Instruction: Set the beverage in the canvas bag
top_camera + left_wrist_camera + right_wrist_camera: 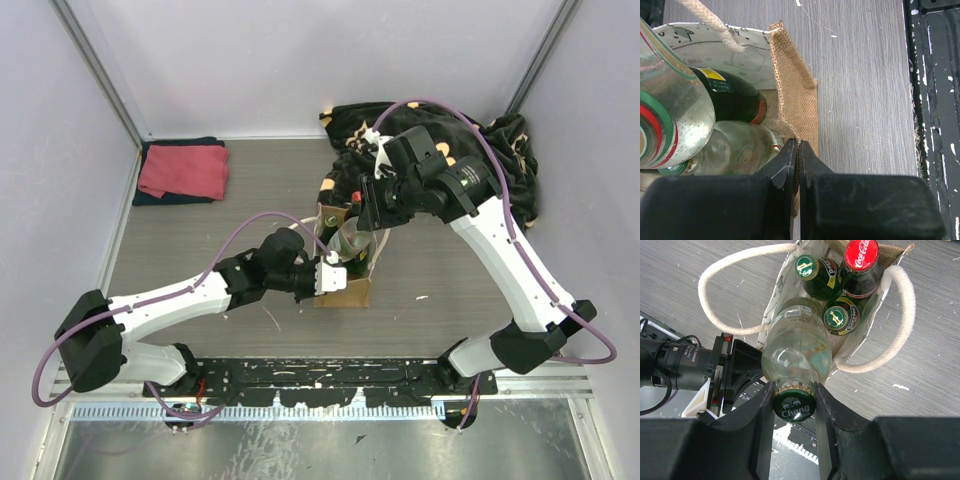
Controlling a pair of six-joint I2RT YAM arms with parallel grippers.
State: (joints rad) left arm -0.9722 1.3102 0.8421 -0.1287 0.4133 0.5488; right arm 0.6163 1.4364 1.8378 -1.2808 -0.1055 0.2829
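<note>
Right wrist: right claw (794, 390) pinched the bottle (797, 345) by its cap, over the canvas bag (775, 295); other bottles (837, 317) crowded its 12 o'clock side, while the left claw (799, 147) pinched the bag's edge.

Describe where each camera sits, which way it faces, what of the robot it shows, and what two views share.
Top external: above and behind the bases, looking down at the table; the left arm and right arm meet at the canvas bag.
Left wrist: over the bag's edge, looking down; the left gripper pinches its burlap wall.
Right wrist: above the bag, looking down into it; the right gripper clamps the neck of the clear bottle.
Shared: both wrist views show that bottle.
</note>
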